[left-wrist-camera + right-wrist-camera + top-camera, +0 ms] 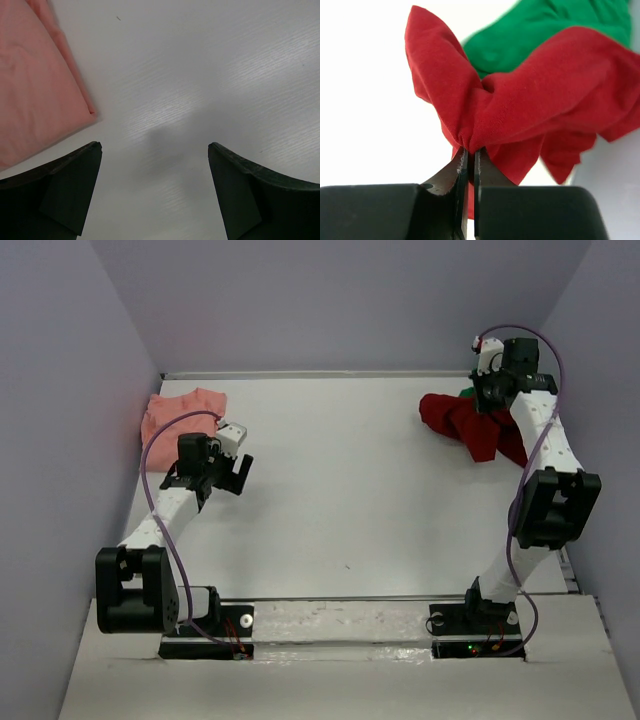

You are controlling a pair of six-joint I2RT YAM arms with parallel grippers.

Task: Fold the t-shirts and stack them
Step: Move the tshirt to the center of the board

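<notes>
Three shirts in all on the white table [340,470]. Far left of the overhead view, close against the left wall [60,440]: pink shirt [180,412], folded flat, its straight edge and square corner filling the upper left of the left wrist view. Just below and right of it: left gripper [155,147], fingers wide apart, nothing between them but bare tabletop and a soft shadow. Looped over the near side of the pink shirt in the overhead view: purple cable [165,435] running along the left arm. Upper right of the overhead view: red shirt [470,425], crumpled in a heap, its right side partly hidden by the right arm [535,440] lying across it. In the upper right of the right wrist view, behind and above the red cloth and touching it: green shirt [545,30], only a sliver of it visible from overhead at the back of the heap. Right gripper [471,152] pinched tight on a gathered bunch of the red shirt, folds fanning up and out from the fingertips.
</notes>
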